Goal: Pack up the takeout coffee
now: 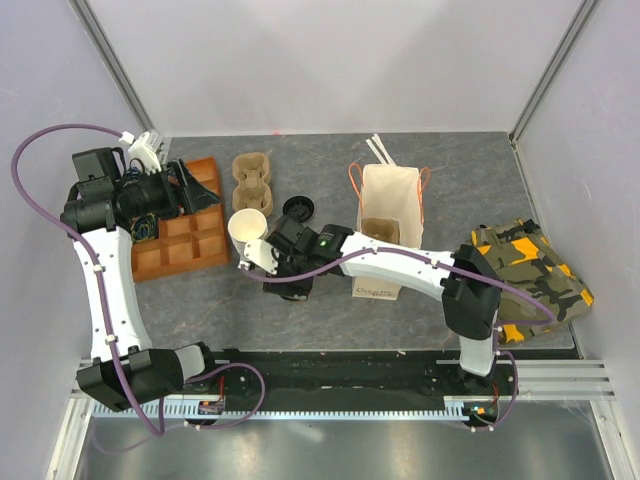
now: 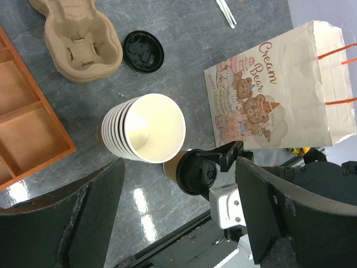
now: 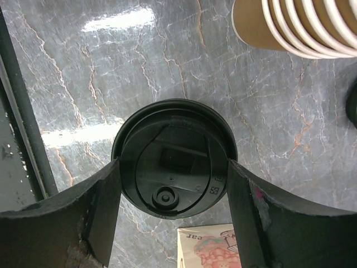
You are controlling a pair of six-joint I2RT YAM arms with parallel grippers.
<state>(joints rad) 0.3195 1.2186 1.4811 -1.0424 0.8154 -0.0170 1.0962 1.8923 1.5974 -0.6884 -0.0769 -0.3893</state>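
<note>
The takeout coffee (image 2: 196, 172), a tan-brown paper cup with a black lid (image 3: 174, 157), stands on the marble tabletop just in front of the stack of lidless cups. My right gripper (image 3: 174, 167) comes down over it, and both fingers press against the sides of the lid. In the top view the right gripper (image 1: 285, 272) hides the cup. My left gripper (image 2: 179, 167) hangs open high above the table at the far left (image 1: 185, 190), looking down on the cups, with nothing between its fingers.
The stack of lidless cups (image 1: 247, 225) stands right beside the coffee. A loose black lid (image 1: 298, 208) and a pulp cup carrier (image 1: 252, 180) lie behind. An open paper bag (image 1: 390, 205) stands to the right, an orange tray (image 1: 190, 235) to the left, and a camouflage bag (image 1: 530, 275) at far right.
</note>
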